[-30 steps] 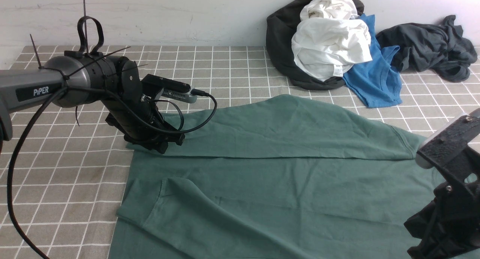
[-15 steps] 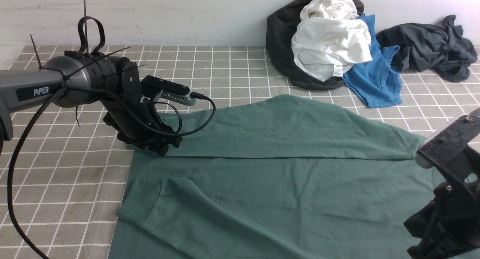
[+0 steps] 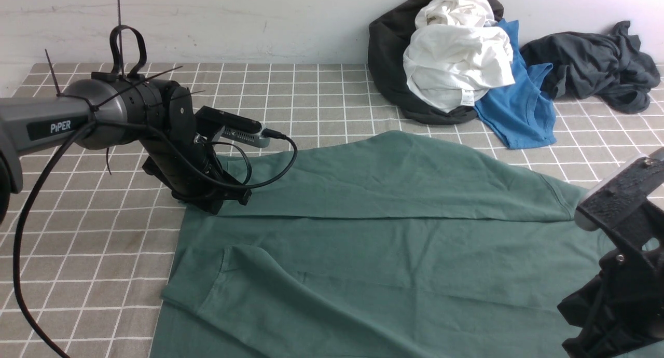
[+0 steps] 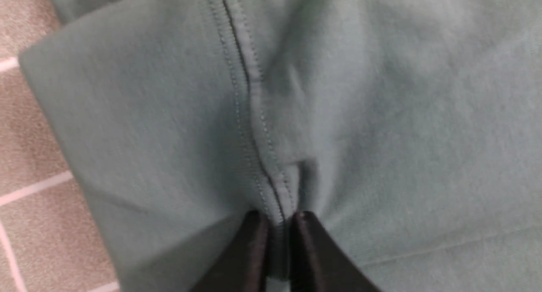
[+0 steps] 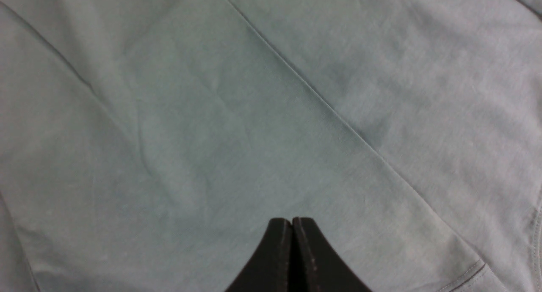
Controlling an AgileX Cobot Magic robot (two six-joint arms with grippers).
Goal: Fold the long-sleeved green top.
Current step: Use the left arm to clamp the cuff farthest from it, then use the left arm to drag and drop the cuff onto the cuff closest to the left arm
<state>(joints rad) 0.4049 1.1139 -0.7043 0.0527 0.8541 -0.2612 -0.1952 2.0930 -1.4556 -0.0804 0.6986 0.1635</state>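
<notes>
The green long-sleeved top [image 3: 394, 244] lies spread over the checked tablecloth, its far part folded forward along a straight crease. My left gripper [image 3: 228, 202] is down at the top's far left corner. In the left wrist view that gripper [image 4: 277, 218] is shut on a stitched seam of the green top [image 4: 338, 114], with cloth pinched up between the fingers. My right gripper [image 5: 292, 220] is shut and empty above flat green cloth [image 5: 211, 127]. In the front view the right arm [image 3: 617, 275] stands at the near right, over the top's right edge.
A heap of dark, white and bright blue clothes [image 3: 456, 62] lies at the back by the wall. A dark grey garment [image 3: 596, 67] lies to its right. Checked tablecloth [image 3: 93, 233] shows bare left of the top.
My left gripper shut on the top's seam, shifting slightly left and lower. The right arm has barely moved.
</notes>
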